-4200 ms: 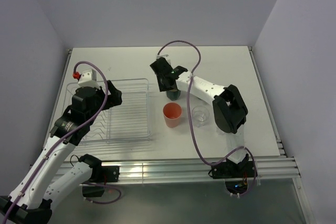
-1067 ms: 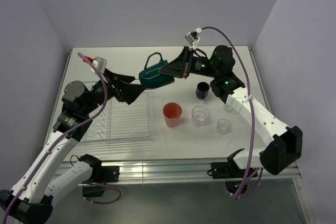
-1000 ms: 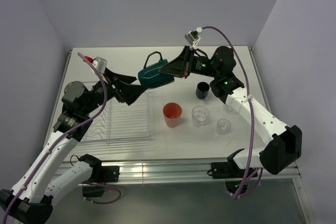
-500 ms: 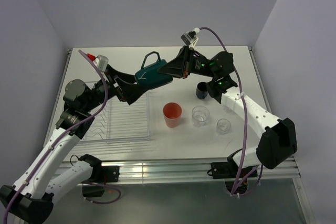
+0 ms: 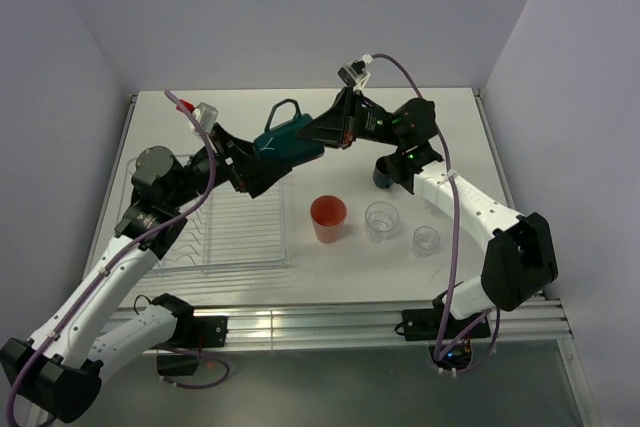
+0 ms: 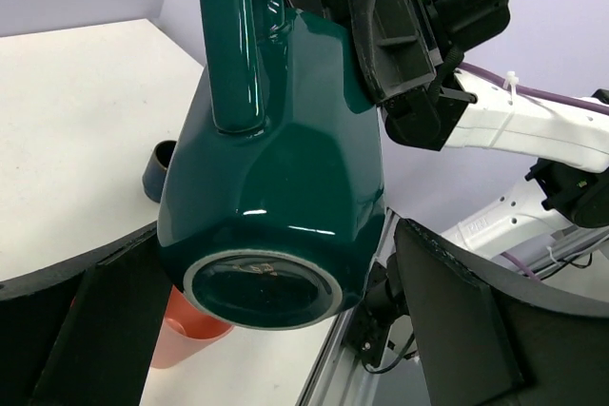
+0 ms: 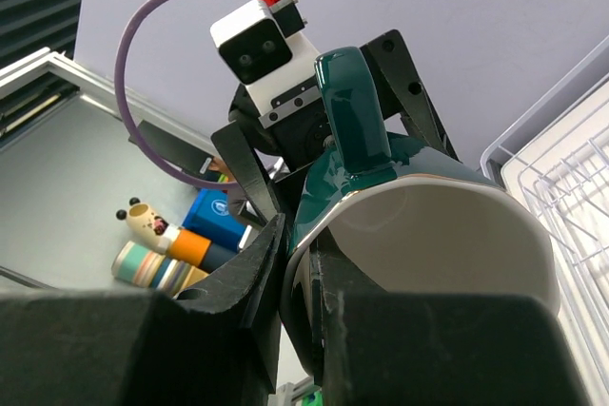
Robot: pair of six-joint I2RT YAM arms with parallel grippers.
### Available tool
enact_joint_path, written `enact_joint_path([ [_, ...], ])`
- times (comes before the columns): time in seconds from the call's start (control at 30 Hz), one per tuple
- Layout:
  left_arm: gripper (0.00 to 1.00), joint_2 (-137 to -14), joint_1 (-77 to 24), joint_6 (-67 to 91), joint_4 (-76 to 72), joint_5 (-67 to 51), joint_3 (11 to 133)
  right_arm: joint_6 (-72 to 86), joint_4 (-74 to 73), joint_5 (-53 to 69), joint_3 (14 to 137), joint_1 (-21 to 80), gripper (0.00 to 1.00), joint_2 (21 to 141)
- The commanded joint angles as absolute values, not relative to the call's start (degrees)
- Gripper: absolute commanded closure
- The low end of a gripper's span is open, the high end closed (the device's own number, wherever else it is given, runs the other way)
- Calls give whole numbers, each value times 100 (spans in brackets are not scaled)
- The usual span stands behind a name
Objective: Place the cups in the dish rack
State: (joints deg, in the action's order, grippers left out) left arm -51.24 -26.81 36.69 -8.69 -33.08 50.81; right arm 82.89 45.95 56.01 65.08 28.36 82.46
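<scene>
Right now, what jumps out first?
A teal mug hangs on its side in mid-air by the far right corner of the dish rack. The right claw grips its rim; the open left claw brackets its base. A salmon-pink tumbler stands upright right of the rack.

a robotics lab test cell: a bare white table (image 5: 250, 112) with aluminium rails (image 5: 330, 322) along its near edge, boxed in by plain lilac walls (image 5: 300, 7). a white left arm (image 5: 100, 282) and right arm (image 5: 470, 209) are bolted on, trailing purple cables (image 5: 456, 247).
</scene>
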Motion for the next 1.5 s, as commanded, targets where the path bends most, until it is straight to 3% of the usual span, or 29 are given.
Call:
enact_joint_path([
  [0.0,1,-5159,-2742,3683,-1169,-3357,5344,8446,5335,5502,6688,2900,100,8244],
  [0.3,9,-5247,-2865,3613,-1090,-3173,5379,8455,5317,5493,6768,2944,100,8376],
  [0.4,17,-5282,-2900,3577,-1029,-3112,5423,8411,5291,5502,6767,2971,100,8411],
  [0.57,41,-5326,-2944,3542,-984,-2988,5510,8315,5116,5511,6794,3023,100,8437],
  [0.67,72,-5344,-2953,3542,-976,-2936,5563,8096,4774,5484,6820,3067,100,8402],
  [0.7,92,-5335,-2962,3551,-976,-2927,5572,7929,4651,5467,6820,3067,100,8368],
  [0.73,100,-5326,-2971,3559,-976,-2927,5581,7849,4397,5441,6820,3067,100,8350],
  [1.03,100,-4992,-2979,3560,-730,-2637,5695,6917,3183,5054,6882,3059,78,8139],
  [1.27,100,-4773,-2971,3507,-405,-2321,5818,6444,2515,4720,6926,2988,51,8068],
  [1.47,100,-4702,-2971,3516,-255,-2206,5827,6083,1952,4413,7014,2953,48,8007],
])
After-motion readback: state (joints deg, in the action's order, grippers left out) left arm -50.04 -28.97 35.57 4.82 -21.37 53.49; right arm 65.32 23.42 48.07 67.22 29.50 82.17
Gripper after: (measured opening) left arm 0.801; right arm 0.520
